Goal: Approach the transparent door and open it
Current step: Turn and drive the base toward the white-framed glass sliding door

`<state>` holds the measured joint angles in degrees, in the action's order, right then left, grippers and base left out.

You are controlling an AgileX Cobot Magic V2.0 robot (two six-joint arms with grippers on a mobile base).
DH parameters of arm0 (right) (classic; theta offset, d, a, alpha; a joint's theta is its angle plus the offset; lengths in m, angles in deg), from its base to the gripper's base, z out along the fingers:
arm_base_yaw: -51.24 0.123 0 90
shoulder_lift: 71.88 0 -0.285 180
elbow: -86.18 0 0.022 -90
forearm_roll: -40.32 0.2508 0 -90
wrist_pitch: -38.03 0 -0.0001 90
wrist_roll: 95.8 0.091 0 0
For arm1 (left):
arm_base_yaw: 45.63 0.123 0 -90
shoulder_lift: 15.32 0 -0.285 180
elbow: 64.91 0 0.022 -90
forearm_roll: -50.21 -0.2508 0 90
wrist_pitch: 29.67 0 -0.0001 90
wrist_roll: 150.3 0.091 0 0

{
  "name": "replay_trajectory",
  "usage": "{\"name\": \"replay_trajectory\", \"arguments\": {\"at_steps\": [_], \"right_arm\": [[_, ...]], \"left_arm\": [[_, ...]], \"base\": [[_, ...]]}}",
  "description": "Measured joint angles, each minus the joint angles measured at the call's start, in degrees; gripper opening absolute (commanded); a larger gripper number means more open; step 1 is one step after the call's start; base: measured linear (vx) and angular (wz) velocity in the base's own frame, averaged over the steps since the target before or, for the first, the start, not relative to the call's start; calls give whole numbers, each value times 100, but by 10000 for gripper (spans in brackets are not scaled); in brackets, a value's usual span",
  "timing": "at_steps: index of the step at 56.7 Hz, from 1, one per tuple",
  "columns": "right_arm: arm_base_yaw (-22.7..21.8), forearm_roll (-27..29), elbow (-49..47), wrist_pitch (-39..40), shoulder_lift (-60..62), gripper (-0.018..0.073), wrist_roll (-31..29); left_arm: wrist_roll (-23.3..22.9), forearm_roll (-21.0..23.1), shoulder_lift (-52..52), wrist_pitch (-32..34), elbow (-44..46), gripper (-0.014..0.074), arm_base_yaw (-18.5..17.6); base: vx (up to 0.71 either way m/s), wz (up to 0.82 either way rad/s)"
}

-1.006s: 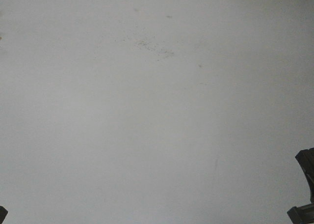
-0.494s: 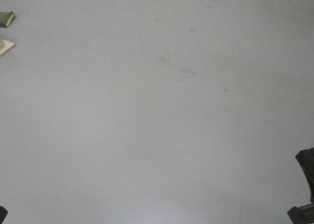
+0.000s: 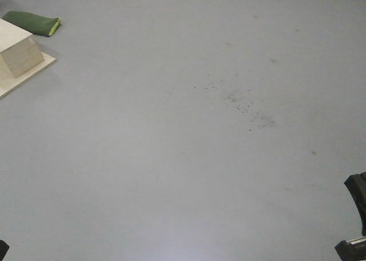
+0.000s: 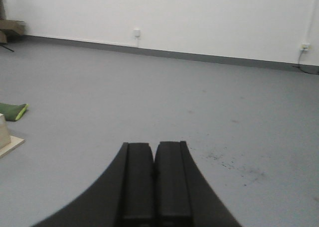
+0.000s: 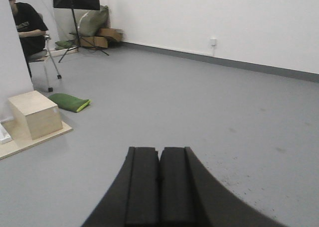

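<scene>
Grey floor (image 3: 171, 169) fills the front view, with a patch of dark specks (image 3: 246, 103) toward 2 o'clock. At 10 o'clock a pale wooden box (image 3: 20, 55) stands on a flat board (image 3: 35, 71); its sides are solid and nothing shows of any contents. A green cushion (image 3: 33, 23) lies just beyond it. From the left wrist, the left gripper (image 4: 154, 150) points ahead at 6 o'clock with its two black fingers pressed together, holding nothing and touching nothing. The cushion (image 4: 12, 111) lies at 9 o'clock, and a white wall (image 4: 209, 13) with a socket (image 4: 136, 33) runs across 12 o'clock. From the right wrist, the right gripper (image 5: 159, 152) is likewise pressed closed and empty. The box (image 5: 35, 113) and board (image 5: 37, 137) sit at 9 o'clock with the cushion (image 5: 70, 102) beside them, and a seated person (image 5: 25, 25) and a tripod stand (image 5: 76, 8) are at 10 to 11 o'clock. No view takes in the transparent door.
</scene>
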<state>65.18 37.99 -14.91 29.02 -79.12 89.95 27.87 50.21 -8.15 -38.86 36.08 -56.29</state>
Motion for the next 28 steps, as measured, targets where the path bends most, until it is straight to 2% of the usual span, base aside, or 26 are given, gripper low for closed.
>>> {"name": "replay_trajectory", "arguments": {"at_steps": [13,28], "right_arm": [[0,0,0,0,0,-1,0],[0,0,0,0,0,-1,0]], "left_arm": [[0,0,0,0,0,1,0],[0,0,0,0,0,1,0]], "base": [[53,59],[48,77]]}}
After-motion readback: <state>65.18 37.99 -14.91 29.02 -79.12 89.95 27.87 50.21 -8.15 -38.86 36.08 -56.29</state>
